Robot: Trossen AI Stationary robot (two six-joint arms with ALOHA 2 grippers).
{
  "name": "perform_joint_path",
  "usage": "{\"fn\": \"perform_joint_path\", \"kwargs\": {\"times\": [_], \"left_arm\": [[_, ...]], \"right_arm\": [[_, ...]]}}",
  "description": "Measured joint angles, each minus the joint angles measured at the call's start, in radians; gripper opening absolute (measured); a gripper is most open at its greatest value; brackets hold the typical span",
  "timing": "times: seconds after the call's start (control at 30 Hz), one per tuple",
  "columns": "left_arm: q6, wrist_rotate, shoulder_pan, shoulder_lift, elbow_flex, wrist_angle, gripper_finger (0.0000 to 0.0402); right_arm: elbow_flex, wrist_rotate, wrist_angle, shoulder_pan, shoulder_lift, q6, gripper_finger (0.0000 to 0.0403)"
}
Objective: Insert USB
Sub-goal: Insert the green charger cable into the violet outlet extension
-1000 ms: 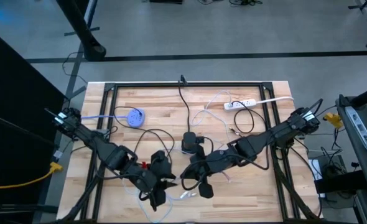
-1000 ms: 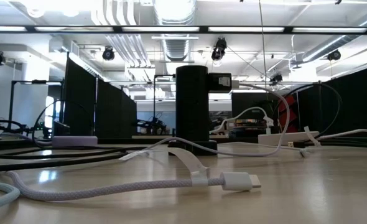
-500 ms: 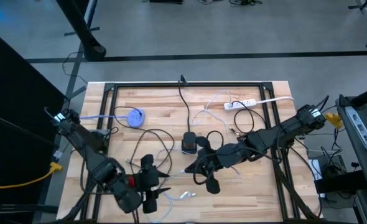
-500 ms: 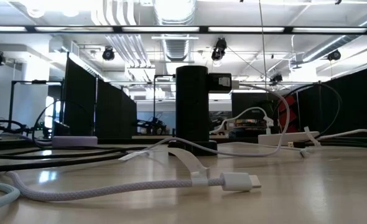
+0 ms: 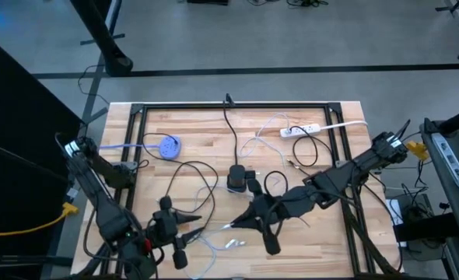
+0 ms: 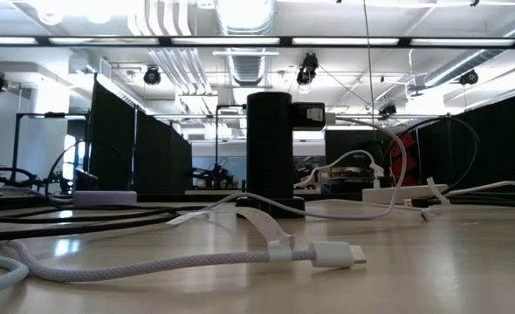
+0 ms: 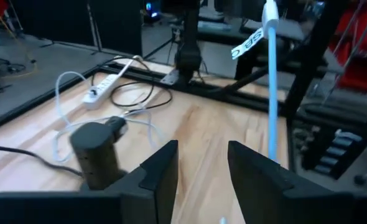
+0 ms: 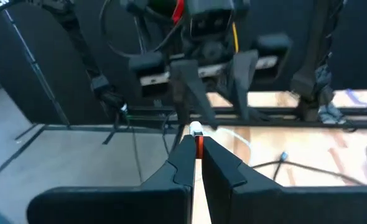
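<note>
The left tool (image 5: 189, 225) is seen low at the near-left part of the wooden desk (image 5: 190, 128), its two dark fingers (image 7: 162, 171) standing a little apart with nothing between them in the left wrist view. The right tool (image 5: 231, 226) is held near the middle of the near edge, pointing towards the left tool; its fingers (image 8: 186, 158) are pressed together on a small white and orange plug end (image 8: 197, 134), seen in the right wrist view, and a thin white cable (image 5: 272, 128) is laid across the desk behind it. The black cylindrical hub (image 5: 236, 179) stands upright near the desk's centre, just beside the right arm, with a black cord (image 5: 228, 124) running from it to the far edge. In the low view, a braided white cable with a USB plug (image 6: 338, 255) lies flat on the desk in front of the hub, apart from it. A white power strip (image 5: 302, 130) lies towards the far right, and a round lilac disc (image 5: 169, 145) towards the far left
</note>
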Motion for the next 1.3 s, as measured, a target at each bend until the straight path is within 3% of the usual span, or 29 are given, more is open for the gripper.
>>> {"fn": "perform_joint_path", "kwargs": {"times": [0.17, 0.43, 0.67, 1.1, 1.3], "left_arm": [[0.134, -0.013, -0.002, 0.001, -0.086, 0.282, 0.0137], [0.222, -0.067, -0.008, 0.000, -0.080, 0.358, 0.0151], [0.478, 0.077, -0.003, 0.002, -0.070, 0.611, 0.0170], [0.545, 0.076, 0.046, 0.003, -0.071, 0.637, 0.0248], [0.682, 0.084, 0.056, 0.004, -0.072, 0.733, 0.0254]], "right_arm": [[0.000, -0.018, 0.026, 0.003, 0.019, -0.008, 0.0002], [-0.001, -0.074, 0.029, 0.003, 0.065, 0.028, 0.0002], [-0.001, -0.028, 0.083, 0.000, 0.080, 0.006, 0.0002], [-0.001, -0.026, 0.193, 0.000, 0.080, -0.018, 0.0002], [-0.001, -0.016, 0.288, 0.005, 0.080, -0.079, 0.0002]]}}
